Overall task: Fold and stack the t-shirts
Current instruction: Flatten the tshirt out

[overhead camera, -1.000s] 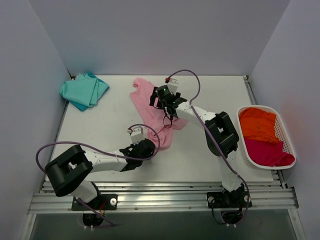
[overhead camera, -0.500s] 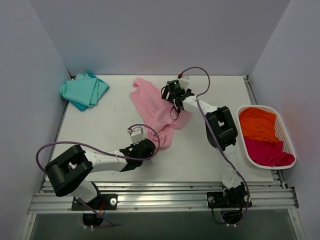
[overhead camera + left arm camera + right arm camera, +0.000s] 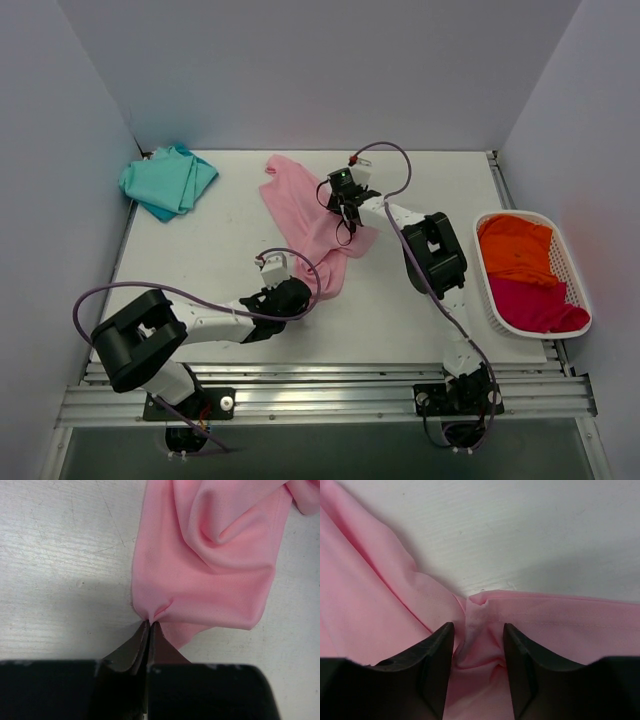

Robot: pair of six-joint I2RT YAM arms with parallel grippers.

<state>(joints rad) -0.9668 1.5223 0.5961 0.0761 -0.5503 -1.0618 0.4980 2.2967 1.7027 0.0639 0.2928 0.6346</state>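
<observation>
A light pink t-shirt (image 3: 300,205) lies crumpled in a long strip on the white table (image 3: 210,260). My left gripper (image 3: 312,293) is shut on its near corner; in the left wrist view the fingertips (image 3: 150,623) pinch a small pucker of pink cloth (image 3: 210,565). My right gripper (image 3: 345,210) is pressed down on the shirt's far right edge. Its jaws (image 3: 478,627) stand partly apart with a bunched ridge of pink cloth (image 3: 370,610) between them. A teal t-shirt (image 3: 170,180) lies folded at the back left.
A white basket (image 3: 572,262) stands at the table's right edge, holding an orange shirt (image 3: 515,250) and a magenta one (image 3: 535,305). Grey walls enclose the table at the back and both sides. Purple cables loop over both arms.
My right gripper shifted a little along the shirt's far edge and its jaws narrowed around a fold of pink cloth. The left gripper kept its grip and place.
</observation>
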